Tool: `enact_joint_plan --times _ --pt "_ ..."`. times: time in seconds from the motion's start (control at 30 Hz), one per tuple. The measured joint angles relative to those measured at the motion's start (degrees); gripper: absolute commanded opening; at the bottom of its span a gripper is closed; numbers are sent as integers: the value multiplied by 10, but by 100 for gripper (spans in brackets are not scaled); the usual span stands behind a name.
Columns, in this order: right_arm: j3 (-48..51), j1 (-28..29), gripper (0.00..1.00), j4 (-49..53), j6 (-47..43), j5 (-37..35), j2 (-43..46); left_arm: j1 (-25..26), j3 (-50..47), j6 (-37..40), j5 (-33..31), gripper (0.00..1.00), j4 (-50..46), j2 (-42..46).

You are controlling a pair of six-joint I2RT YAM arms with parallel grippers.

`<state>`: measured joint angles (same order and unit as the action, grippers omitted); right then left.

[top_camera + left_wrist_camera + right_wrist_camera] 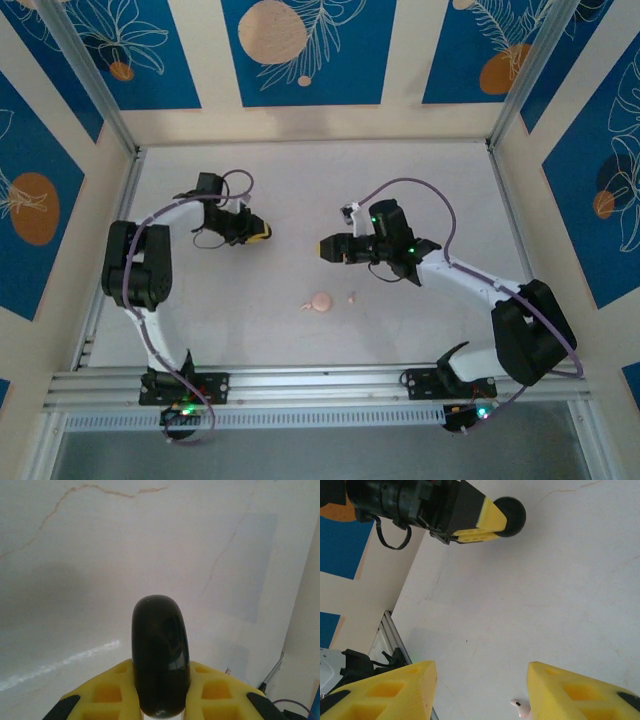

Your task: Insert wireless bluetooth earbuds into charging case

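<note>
Nearest the arm bases lies the round pale pink plastic charging case (321,301), flat on the white marbled tabletop (230,330). One tiny pale pink stemmed earbud (305,307) lies just beside the pink case on its left. A second pale pink earbud (352,297) lies near it on its right. Both are outside the case, so the pink pair is not yet seated. Whether the pink case's lid is up is too small to tell.

Just beyond the pink case hovers the right gripper (325,247). Its yellow fingers (385,690) are spread apart with nothing between them. In its wrist view a pale pink bud (519,706) lies on the table by the inner edge of one finger. The parted jaws are high above the table, not close to the loose buds.

Farther off, beyond the pink case and to its left, the left gripper (262,233) is clenched on a glossy black round charging case (160,655). It pinches the black case edge-on across its flat faces, and the case appears to be off the table. That grip probably steadies it or keeps it out of the way. Whether it holds any buds I cannot tell.
</note>
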<state>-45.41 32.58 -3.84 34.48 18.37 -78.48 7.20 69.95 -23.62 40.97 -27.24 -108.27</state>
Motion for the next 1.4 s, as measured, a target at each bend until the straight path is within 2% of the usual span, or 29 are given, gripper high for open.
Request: enact_joint_plan --times 0.33,0.6,0.93,1.13,1.3,1.4 --pt "-19 5 51 0 -9 -4 -9 -12 3 12 13 17 -18 -50" --pt "-22 8 51 0 -10 -4 -21 -18 5 16 16 27 -21 -54" --pt "-27 9 51 2 -15 -5 -24 -26 17 20 -38 45 -63 -56" --pt "-36 9 51 6 -19 -7 -24 -26 20 28 -73 48 -82 -42" --pt "-44 9 51 17 -26 -9 -24 -28 17 28 -121 50 -108 3" --pt "-54 8 51 35 -32 -11 -23 -23 13 28 -165 50 -130 83"
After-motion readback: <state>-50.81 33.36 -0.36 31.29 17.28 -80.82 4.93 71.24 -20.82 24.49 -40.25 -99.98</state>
